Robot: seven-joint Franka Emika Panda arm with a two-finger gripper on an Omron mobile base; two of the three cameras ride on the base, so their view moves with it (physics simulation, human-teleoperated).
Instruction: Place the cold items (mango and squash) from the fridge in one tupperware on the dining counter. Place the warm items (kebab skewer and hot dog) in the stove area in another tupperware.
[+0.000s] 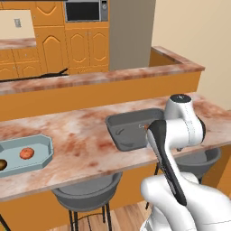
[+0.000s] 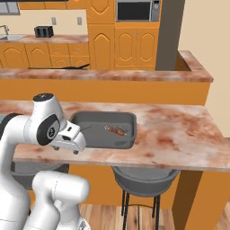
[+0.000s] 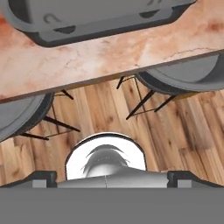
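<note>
The pale blue tupperware point(image 1: 43, 146) lies at the left of the dining counter point(image 1: 85, 140). In it are an orange-red mango point(image 1: 26, 153) and a dark squash point(image 1: 2, 164), cut off by the frame edge. The dark grey tupperware point(image 2: 92, 122) sits mid-counter with the thin brown kebab skewer point(image 2: 117, 130) lying in it. My gripper point(image 2: 68, 144) hangs just in front of the counter's near edge, beside the grey tray's near-left corner, pointing down at the floor. Its fingertips point(image 3: 41, 177) stand wide apart with nothing between them. The hot dog and the fridge are out of view.
Two grey stools point(image 1: 88, 191) point(image 2: 143, 177) stand under the counter's overhang, on a wooden floor point(image 3: 109, 113). A raised back ledge point(image 2: 112, 74) runs behind the counter. Beyond it are orange cabinets, a microwave point(image 2: 137, 10) and a black strip that may be the stove area point(image 2: 58, 68).
</note>
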